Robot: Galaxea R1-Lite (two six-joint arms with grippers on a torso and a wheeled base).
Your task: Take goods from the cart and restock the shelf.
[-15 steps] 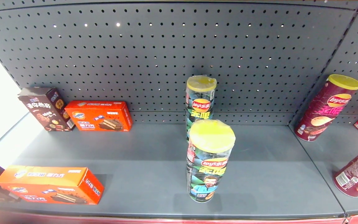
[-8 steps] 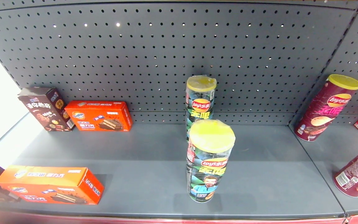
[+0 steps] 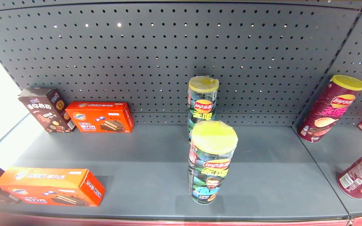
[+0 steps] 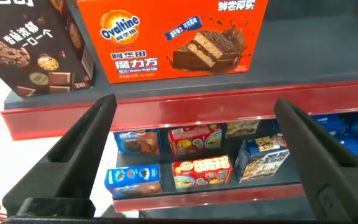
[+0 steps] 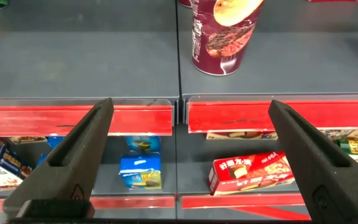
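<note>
On the grey shelf (image 3: pixel 156 163) two green chip cans with yellow lids stand in a row, one at the front (image 3: pixel 211 163) and one behind it (image 3: pixel 202 103). An orange wafer box (image 3: pixel 50 185) lies at the front left, another (image 3: pixel 100 116) at the back left beside a brown cookie box (image 3: pixel 45 110). My left gripper (image 4: pixel 196 102) is open in front of the shelf's red edge, facing the orange wafer box (image 4: pixel 173 37) and a brown cookie box (image 4: pixel 30 50). My right gripper (image 5: pixel 191 104) is open before the red edge, below a maroon chip can (image 5: pixel 222 37).
Maroon chip cans stand in the bay to the right, one at the back (image 3: pixel 330 108) and one at the front (image 3: pixel 361 174), past a divider seam. The perforated back panel (image 3: pixel 168 56) closes the shelf. Lower shelves hold several small snack boxes (image 4: pixel 201 171), (image 5: pixel 250 171).
</note>
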